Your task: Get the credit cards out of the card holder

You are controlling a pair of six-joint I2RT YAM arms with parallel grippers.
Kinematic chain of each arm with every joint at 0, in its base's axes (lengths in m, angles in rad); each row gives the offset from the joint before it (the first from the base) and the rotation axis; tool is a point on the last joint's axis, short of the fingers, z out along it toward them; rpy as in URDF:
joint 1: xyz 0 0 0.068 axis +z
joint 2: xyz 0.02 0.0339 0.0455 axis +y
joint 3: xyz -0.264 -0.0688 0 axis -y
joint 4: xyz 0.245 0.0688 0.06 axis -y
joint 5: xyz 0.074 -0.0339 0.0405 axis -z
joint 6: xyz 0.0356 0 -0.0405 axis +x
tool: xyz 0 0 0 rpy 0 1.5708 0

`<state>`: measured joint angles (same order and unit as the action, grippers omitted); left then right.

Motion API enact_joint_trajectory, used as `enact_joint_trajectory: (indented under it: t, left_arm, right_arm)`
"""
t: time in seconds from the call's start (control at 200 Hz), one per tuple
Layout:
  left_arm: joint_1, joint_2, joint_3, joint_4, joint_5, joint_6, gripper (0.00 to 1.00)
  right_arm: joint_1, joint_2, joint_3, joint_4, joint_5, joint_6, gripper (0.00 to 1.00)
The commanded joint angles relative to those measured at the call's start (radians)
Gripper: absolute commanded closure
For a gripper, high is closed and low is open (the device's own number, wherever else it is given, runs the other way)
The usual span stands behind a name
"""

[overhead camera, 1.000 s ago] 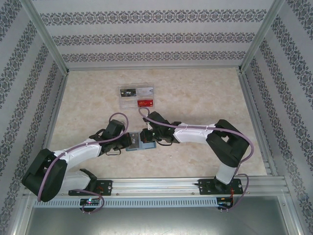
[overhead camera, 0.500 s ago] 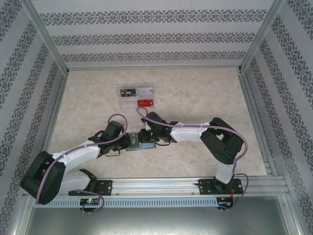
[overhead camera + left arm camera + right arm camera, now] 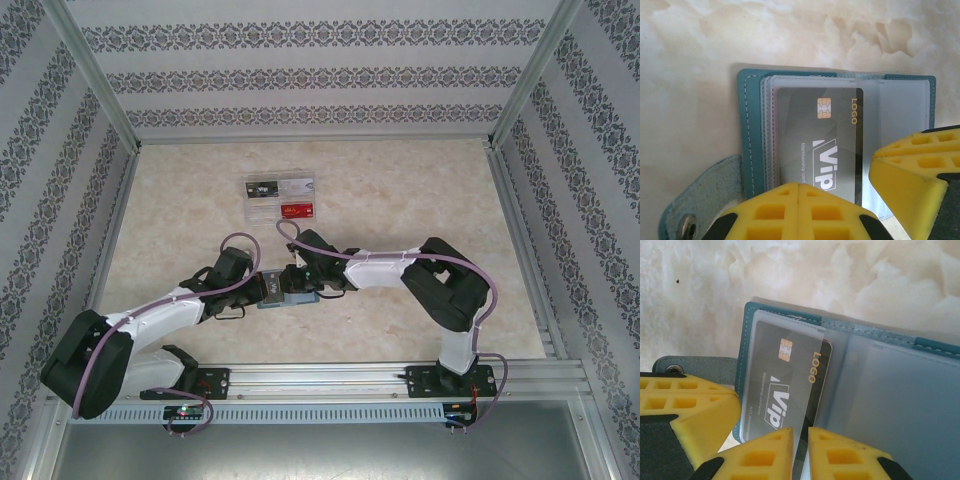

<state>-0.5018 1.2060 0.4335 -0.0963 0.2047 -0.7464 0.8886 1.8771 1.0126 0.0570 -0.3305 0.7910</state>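
Note:
The teal card holder (image 3: pixel 303 297) lies open on the marbled table between both grippers. A grey VIP credit card (image 3: pixel 805 130) sits in its clear sleeve, one long edge sticking out of the sleeve (image 3: pixel 822 370). My left gripper (image 3: pixel 798 186) is shut, its yellow fingertips pressed together over the holder's near edge (image 3: pixel 747 125). My right gripper (image 3: pixel 800 432) has a narrow gap between its jaws, and the card's exposed edge runs into that gap. In the top view the left gripper (image 3: pixel 265 286) and right gripper (image 3: pixel 292 280) nearly touch over the holder.
A clear plastic tray (image 3: pixel 280 198) with black and red cards lies farther back on the table. The holder's strap with a snap (image 3: pixel 695 200) lies to one side. Aluminium rails (image 3: pixel 400 375) run along the near edge, and patterned walls stand on three sides.
The right arm has shifted slightly left over the holder and its jaws have parted a little. The left gripper stays shut in the same place.

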Motion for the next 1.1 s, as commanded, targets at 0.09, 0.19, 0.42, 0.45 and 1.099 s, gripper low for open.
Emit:
enact_joint_trajectory:
  t: [0.09,0.19,0.42,0.45,1.099]
  left_arm:
    - [0.013,0.028,-0.016,-0.008,-0.024,0.014,1.00]
    - [0.013,0.032,-0.017,-0.006,-0.024,0.011,1.00]
    - [0.014,0.037,-0.019,0.008,-0.015,0.007,1.00]
    - [0.013,0.039,-0.021,0.009,-0.013,0.007,1.00]
    - [0.014,0.055,-0.010,-0.029,-0.051,0.005,1.00]
  right_arm:
    - [0.016,0.026,0.021,0.010,-0.003,0.014,0.82]
    - [0.016,0.034,0.025,0.012,-0.010,0.017,0.82]
    - [0.016,0.049,0.028,0.025,-0.026,0.027,0.82]
    - [0.016,0.051,0.028,0.029,-0.031,0.030,0.82]
    - [-0.002,0.013,-0.029,0.048,-0.015,0.063,1.00]
